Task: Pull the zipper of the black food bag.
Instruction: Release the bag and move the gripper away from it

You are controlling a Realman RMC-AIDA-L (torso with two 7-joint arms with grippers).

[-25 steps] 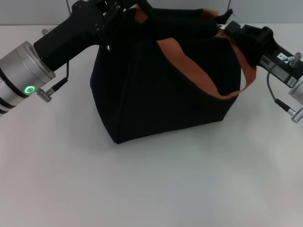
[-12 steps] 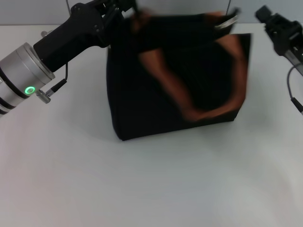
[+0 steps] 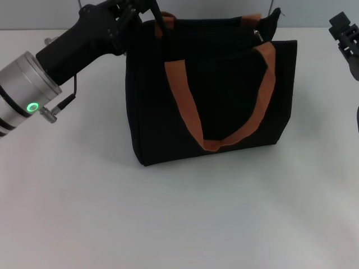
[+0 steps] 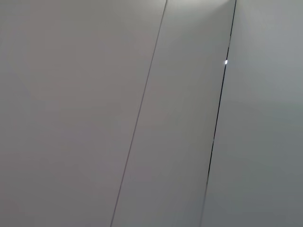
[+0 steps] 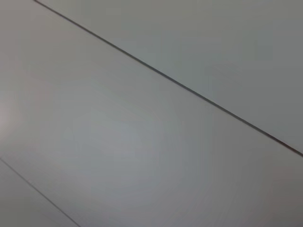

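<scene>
The black food bag [image 3: 219,101] stands upright on the white table in the head view, and its orange-brown strap [image 3: 185,106] hangs in a loop down the front face. A small silvery zipper [image 3: 258,35] pull shows at the bag's top right corner. My left gripper [image 3: 147,10] is at the bag's top left corner, shut on the fabric edge beside the strap's end. Well clear of the bag, my right gripper [image 3: 343,31] sits at the far right edge of the view, touching nothing. Neither wrist view shows the bag or a gripper.
The white table [image 3: 185,218] stretches bare in front of the bag and to both sides. A grey wall runs behind it. Both wrist views show only grey panels with thin dark seams [image 4: 218,113] [image 5: 170,80].
The right gripper has left the bag's top right corner and drawn back to the right. The bag, stretched and tilted before, has swung back upright and the strap has dropped down its front.
</scene>
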